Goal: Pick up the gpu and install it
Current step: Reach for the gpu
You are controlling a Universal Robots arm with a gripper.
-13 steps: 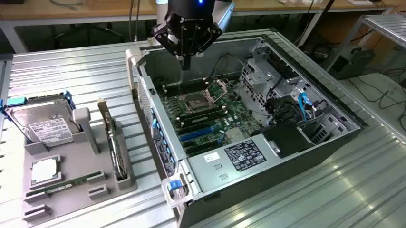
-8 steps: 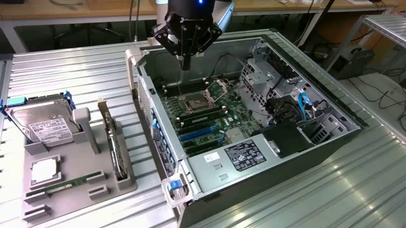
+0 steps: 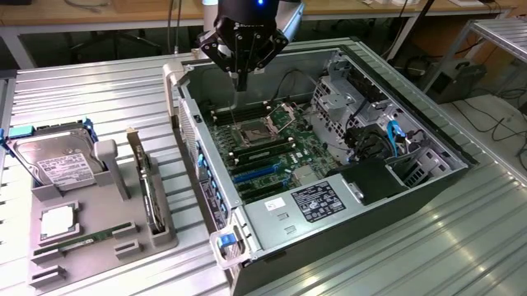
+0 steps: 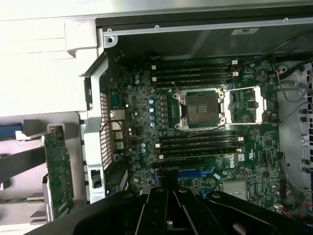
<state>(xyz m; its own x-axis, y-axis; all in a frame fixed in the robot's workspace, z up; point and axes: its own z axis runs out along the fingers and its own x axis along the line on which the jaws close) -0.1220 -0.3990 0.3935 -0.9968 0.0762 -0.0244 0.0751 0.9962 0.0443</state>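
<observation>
You have a green motherboard [image 3: 272,145] with blue slots [image 3: 253,175] and black ones inside the grey case [image 3: 411,98], under your black tool [image 3: 241,85]. On the ribbed silver worktop [image 3: 91,92], the grey holder [image 3: 123,246] carries a silver hard drive [image 3: 49,151] with a white label [image 3: 59,169] and blue frame [image 3: 18,132].

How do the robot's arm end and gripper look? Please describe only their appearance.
The gripper is black, built of angular linked bars that spread wide and then narrow into two slim jaws. The wrist above it is black too, with a small blue light and a pale grey housing beside it.
</observation>
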